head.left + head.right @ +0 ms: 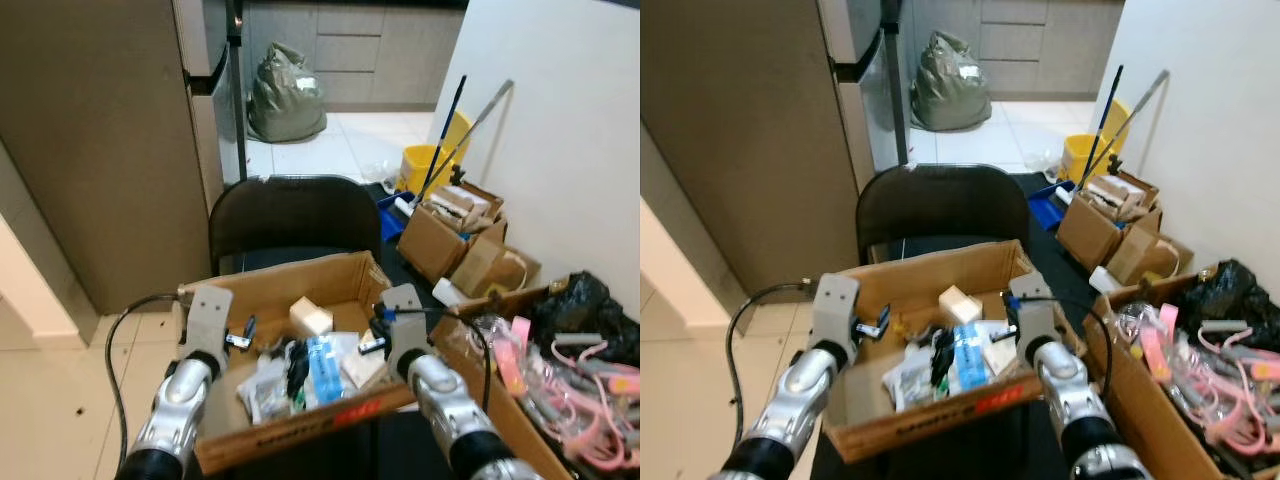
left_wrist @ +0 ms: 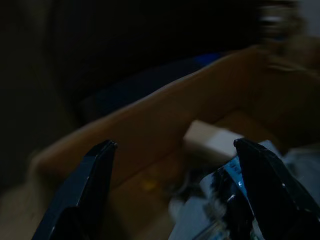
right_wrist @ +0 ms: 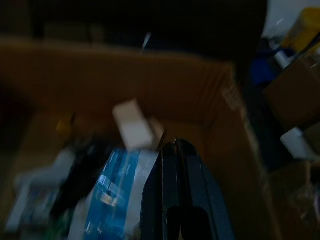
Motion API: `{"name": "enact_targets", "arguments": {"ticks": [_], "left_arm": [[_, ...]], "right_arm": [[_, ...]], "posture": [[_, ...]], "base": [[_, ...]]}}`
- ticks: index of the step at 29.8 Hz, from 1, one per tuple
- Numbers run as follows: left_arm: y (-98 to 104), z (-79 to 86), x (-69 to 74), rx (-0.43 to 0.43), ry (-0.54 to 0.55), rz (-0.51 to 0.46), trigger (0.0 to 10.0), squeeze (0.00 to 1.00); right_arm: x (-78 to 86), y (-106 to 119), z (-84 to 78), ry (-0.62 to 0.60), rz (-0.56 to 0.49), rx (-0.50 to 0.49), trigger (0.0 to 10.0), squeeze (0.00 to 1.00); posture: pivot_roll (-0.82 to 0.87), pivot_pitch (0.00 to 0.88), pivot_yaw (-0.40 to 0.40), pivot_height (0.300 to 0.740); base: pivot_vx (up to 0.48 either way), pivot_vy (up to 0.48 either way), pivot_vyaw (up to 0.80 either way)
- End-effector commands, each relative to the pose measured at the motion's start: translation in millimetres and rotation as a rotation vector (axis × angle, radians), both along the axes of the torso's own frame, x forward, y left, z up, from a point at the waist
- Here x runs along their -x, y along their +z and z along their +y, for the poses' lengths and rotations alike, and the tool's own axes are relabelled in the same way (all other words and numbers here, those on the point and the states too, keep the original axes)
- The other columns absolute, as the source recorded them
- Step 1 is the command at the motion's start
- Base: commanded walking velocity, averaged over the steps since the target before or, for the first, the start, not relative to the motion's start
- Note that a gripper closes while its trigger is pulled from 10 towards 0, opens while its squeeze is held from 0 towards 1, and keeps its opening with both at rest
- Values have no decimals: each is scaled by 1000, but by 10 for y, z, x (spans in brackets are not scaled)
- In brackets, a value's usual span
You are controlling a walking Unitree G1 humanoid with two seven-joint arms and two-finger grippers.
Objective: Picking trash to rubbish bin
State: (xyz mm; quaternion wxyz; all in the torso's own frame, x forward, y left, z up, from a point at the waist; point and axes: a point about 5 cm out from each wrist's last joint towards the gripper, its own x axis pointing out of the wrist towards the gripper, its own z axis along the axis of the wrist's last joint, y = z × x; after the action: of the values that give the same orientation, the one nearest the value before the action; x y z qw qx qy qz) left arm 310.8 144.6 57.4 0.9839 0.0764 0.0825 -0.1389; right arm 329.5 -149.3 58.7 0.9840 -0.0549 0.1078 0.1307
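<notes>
Both silver arms are reaching forward from the near edge over an open cardboard box (image 1: 300,425) that is sitting on a dark chair (image 1: 290,215). Inside the box, trash is lying loose: a small cream block (image 1: 310,317) toward the far wall, a blue packet (image 1: 322,367) near the middle, and a dark, crumpled wrapper (image 1: 294,372) just left of the packet.

At the box's left side, the left gripper (image 2: 172,192) is hovering with its 2 black fingers spread wide apart, holding nothing. At the box's right side, the right gripper (image 3: 175,195) is hanging above the blue packet with its fingers pressed together and nothing visible between them.

To the right, a second cardboard box (image 1: 510,420) is holding pink plastic cords (image 1: 585,395), with a black bag (image 1: 585,305) just beyond it. Farther off along the right wall, 2 smaller cartons (image 1: 450,235) are standing near a yellow mop bucket (image 1: 430,165). A grey-green rubbish sack (image 1: 285,95) is sitting on the tiled floor at the far end, beside a tall grey fridge (image 1: 110,140) on the left.
</notes>
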Motion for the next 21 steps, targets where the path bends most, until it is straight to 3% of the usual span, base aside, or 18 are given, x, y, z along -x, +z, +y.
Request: {"name": "enact_targets", "arguments": {"ticks": [1,5,10,14,18,21], "left_arm": [[-49,-32,65,-34,-82,15,10000,0],[-42,-198,182,35,-305,40,10000,0],[7,-269,225,85,-383,49,10000,0],[19,-266,226,55,-389,42,10000,0],[22,-215,174,21,-327,26,10000,0],[61,-96,83,-13,-188,-6,10000,0]], "right_arm": [[13,-8,47,11,-2,-24,10000,0],[-31,31,147,42,-14,-24,10000,0],[-77,100,227,73,-36,-26,10000,0],[-82,107,235,79,-40,-22,10000,0],[-79,97,184,49,-41,-5,10000,0],[-50,40,23,-34,-18,-2,10000,0]], "posture": [[-47,42,-43,740],[-43,34,-43,740],[-39,26,-46,740],[-38,23,-46,740],[-41,25,-46,740],[-46,30,-43,740]], "base": [[0,0,0],[0,0,0],[0,0,0],[0,0,0],[0,0,0],[0,0,0]]}}
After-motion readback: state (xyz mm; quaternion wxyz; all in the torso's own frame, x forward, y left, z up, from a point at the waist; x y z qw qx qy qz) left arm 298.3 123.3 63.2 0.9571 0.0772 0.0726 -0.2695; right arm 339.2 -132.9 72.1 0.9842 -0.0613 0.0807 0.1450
